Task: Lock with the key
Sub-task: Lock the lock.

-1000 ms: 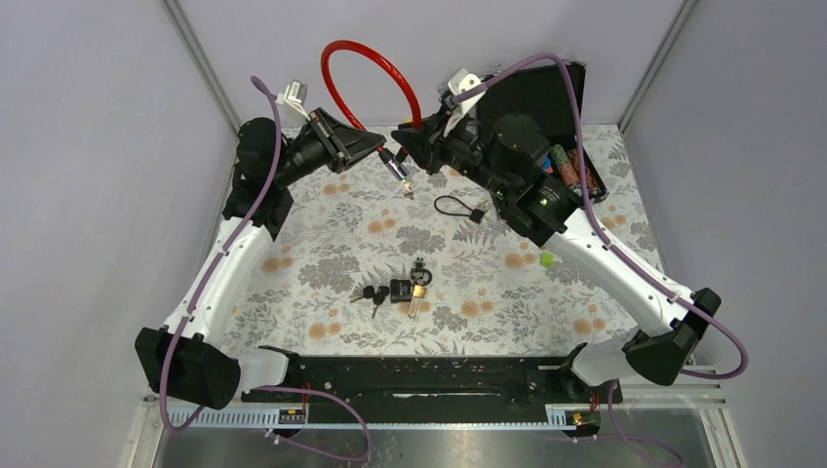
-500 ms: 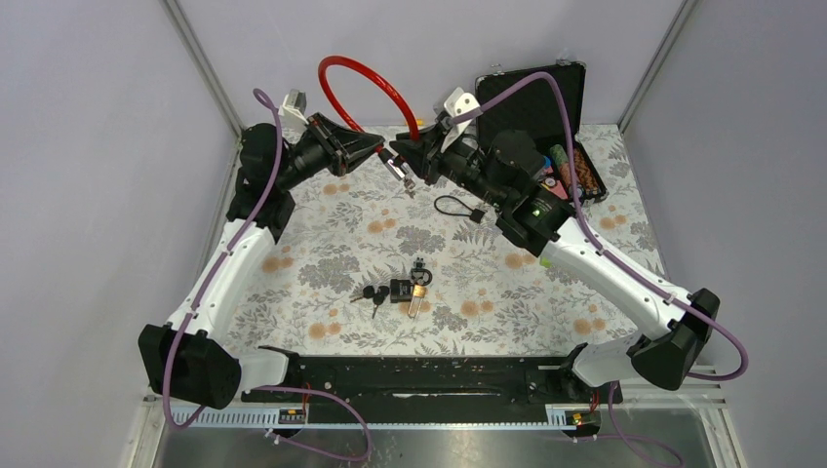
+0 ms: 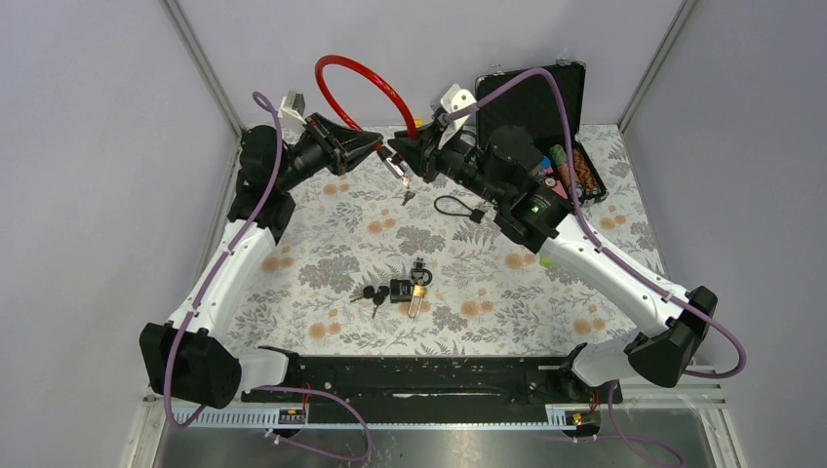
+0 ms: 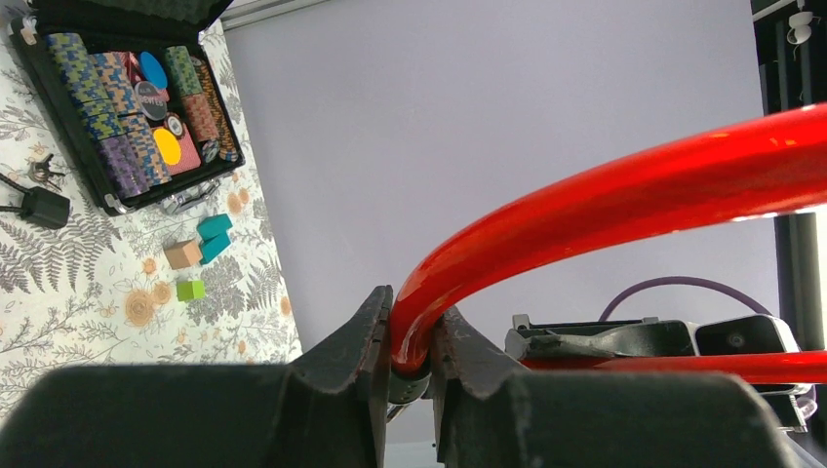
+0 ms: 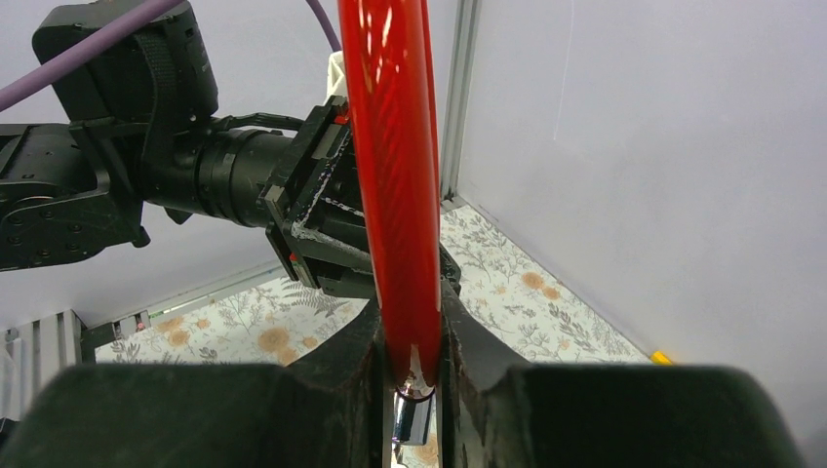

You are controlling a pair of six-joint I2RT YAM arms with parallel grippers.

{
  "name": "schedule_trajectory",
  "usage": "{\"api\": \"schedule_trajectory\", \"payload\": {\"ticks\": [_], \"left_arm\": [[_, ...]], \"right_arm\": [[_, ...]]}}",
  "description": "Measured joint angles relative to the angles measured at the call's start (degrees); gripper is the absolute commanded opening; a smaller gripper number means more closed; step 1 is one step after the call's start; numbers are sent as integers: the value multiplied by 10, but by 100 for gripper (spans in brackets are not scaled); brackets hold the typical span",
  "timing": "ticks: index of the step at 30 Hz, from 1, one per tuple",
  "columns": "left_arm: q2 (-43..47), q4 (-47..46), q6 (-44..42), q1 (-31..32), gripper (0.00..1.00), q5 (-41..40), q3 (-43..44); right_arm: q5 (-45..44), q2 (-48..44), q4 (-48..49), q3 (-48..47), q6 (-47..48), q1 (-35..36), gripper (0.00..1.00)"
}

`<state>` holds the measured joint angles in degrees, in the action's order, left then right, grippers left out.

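**Both arms hold the red cable lock (image 3: pixel 363 76) aloft over the far edge of the worktop (image 3: pixel 312 244).**
The left gripper (image 4: pixel 410 336) is clenched on one end of the loop and the right gripper (image 5: pixel 411 341) on the other, tips almost nose to nose. The metal lock end (image 5: pixel 412 421) pokes out just below the right jaws, slanting down toward the worktop, with a key (image 3: pixel 407 193) dangling there. The right arm looks nearer to it. In the far right corner an open black case (image 3: pixel 536 93) holds stacked poker chips (image 4: pixel 127 146). A small padlock (image 3: pixel 401 290) with keys lies mid-worktop.
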<state>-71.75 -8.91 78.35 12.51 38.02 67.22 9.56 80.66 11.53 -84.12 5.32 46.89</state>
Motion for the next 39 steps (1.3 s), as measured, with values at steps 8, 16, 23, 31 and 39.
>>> {"api": "schedule_trajectory", "payload": {"ticks": [8, 16, 23, 31, 39], "left_arm": [[5, -15, 4, 2, 0, -3, -8], [13, -20, 3, 2, 0, -5, -8], [13, -12, -3, 2, 0, -9, -8], [13, 19, -21, 2, 0, -21, 5], [13, 51, -35, 2, 0, -27, 13]], "right_arm": [[-12, 1, -64, -24, -1, 2, 40], [-11, 1, -111, -65, -11, 4, 52], [7, -3, -144, -75, -23, 4, 73], [33, -40, -164, -37, -52, 4, 76], [31, -45, -165, -21, -78, 3, 76]]}}
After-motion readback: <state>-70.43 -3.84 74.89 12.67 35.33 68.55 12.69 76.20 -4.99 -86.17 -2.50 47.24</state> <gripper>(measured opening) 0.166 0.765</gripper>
